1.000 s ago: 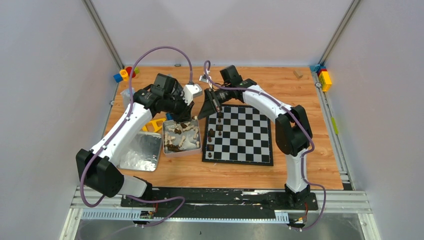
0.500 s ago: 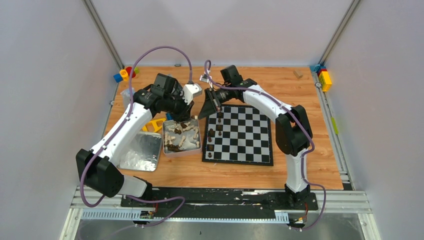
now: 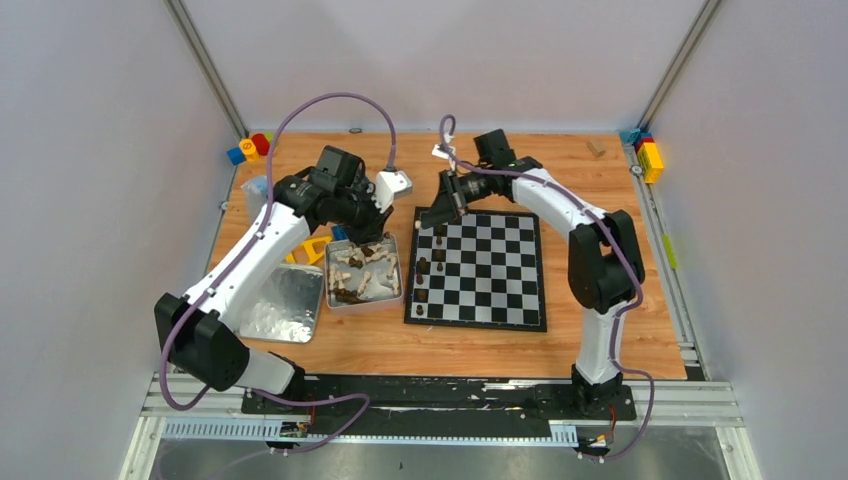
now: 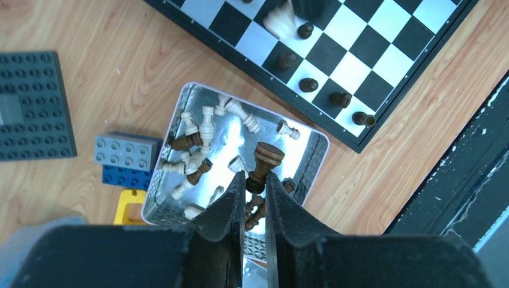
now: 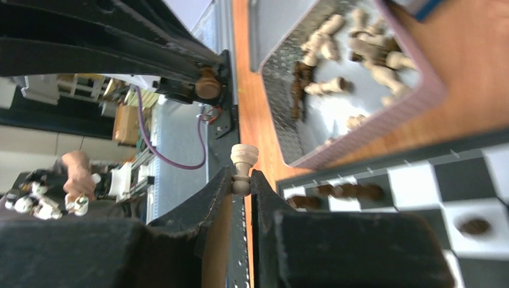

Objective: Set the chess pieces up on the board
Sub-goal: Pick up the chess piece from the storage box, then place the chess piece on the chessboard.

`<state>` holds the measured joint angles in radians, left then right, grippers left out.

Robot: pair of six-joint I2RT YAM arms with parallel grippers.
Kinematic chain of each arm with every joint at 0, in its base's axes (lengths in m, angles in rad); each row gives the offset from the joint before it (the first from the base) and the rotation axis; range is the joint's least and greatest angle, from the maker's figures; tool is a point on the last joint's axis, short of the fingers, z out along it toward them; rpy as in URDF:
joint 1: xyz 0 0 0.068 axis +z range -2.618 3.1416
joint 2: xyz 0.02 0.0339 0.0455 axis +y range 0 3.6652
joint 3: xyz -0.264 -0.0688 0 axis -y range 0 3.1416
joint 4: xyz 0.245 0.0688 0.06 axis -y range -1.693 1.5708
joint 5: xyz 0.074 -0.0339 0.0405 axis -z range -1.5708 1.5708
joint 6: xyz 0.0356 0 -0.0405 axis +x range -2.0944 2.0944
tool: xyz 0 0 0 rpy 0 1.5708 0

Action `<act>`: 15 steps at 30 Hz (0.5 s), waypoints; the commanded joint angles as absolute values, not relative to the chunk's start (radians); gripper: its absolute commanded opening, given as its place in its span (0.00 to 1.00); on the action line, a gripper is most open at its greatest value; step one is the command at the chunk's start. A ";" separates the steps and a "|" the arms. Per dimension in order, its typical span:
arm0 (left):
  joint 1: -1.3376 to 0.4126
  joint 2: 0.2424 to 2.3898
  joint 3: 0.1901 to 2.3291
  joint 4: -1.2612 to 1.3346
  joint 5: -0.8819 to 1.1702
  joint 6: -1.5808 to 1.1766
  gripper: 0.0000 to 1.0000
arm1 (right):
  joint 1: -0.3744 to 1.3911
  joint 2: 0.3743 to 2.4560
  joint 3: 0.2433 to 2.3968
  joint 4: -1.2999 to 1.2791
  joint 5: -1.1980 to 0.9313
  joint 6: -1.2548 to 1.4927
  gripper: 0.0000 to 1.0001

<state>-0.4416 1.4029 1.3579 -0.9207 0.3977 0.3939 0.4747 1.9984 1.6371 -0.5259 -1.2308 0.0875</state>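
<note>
The board (image 3: 476,322) lies right of centre, with several dark brown chess pieces (image 3: 422,267) standing along its left column. More chess pieces, cream and dark, lie jumbled in a shiny tin (image 3: 329,292) to its left. My left gripper (image 4: 256,177) hangs over the tin (image 4: 310,167), shut on a dark brown piece (image 4: 266,157) by its head. My right gripper (image 5: 241,180) hovers over the board's far left corner (image 3: 442,208). It is shut on a cream piece (image 5: 243,157).
The tin's lid (image 3: 275,305) lies left of the tin, with a yellow brick (image 3: 310,248) behind it. A dark grey studded baseplate (image 4: 33,105) and a grey-and-blue brick (image 4: 126,159) sit nearby. Coloured bricks rest at the back corners (image 3: 250,148) (image 3: 648,155).
My right arm has swung right and back, away from the tin towards the board's far left corner, with its jaws closed on the cream piece. The left arm has shifted slightly.
</note>
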 commanded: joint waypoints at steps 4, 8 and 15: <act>-0.623 1.516 1.496 -1.014 0.177 0.503 0.10 | 0.258 1.811 1.525 -0.506 -1.195 0.006 0.04; -0.762 1.633 1.589 -1.074 0.034 0.536 0.09 | 0.119 1.726 1.442 -0.507 -1.173 -0.052 0.03; -0.983 1.893 1.795 -1.205 -0.206 0.585 0.09 | -0.116 1.632 1.315 -0.503 -1.193 -0.083 0.04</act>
<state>-0.8970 1.7935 1.6894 -1.0985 -0.0284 0.5316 -0.0269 1.6951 1.3674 -0.5228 -1.1706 -0.0242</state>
